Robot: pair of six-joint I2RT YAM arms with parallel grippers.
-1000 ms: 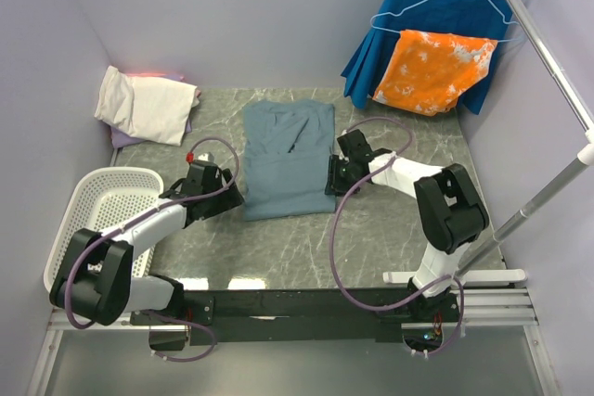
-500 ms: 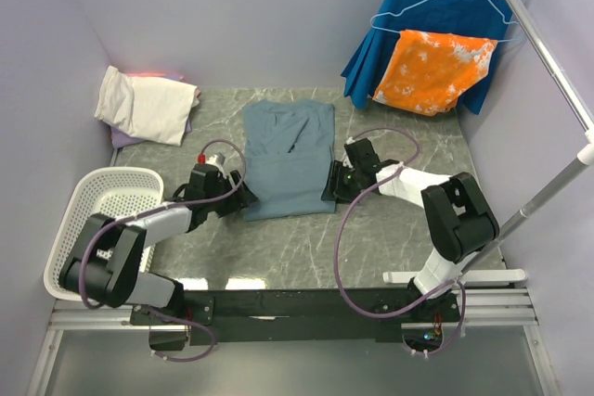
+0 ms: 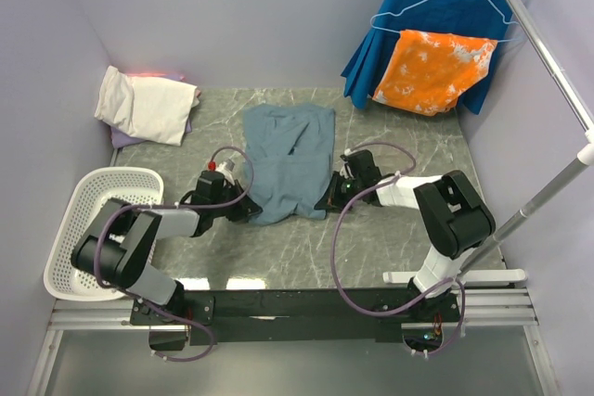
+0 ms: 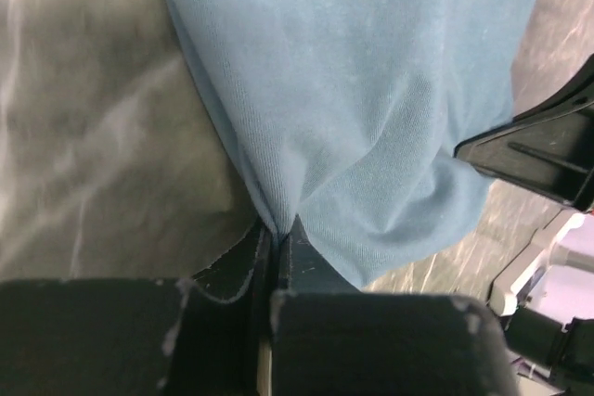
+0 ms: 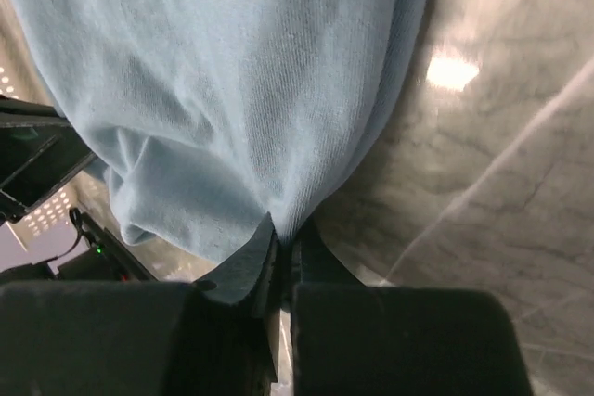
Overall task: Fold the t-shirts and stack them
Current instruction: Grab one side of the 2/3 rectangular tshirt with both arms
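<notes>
Rumpled blue-grey t-shirt [image 3: 286, 164] lies at centre; folded cream t-shirt [image 3: 148, 105] rests on lavender t-shirt [image 3: 120, 139].

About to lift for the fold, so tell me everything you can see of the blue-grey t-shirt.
The blue-grey t-shirt is plain, soft knit fabric, lying lengthwise on the grey marbled table, rumpled with creases. Its near hem is bunched and narrower than the far end. The left pincer is shut on its near-left corner, the right pincer on its near-right corner. Nothing else touches it.

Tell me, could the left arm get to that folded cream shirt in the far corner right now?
Probably not at once: the left hand is shut on the blue-grey shirt at its near hem. Nothing lies between it and the cream shirt, though.
</notes>
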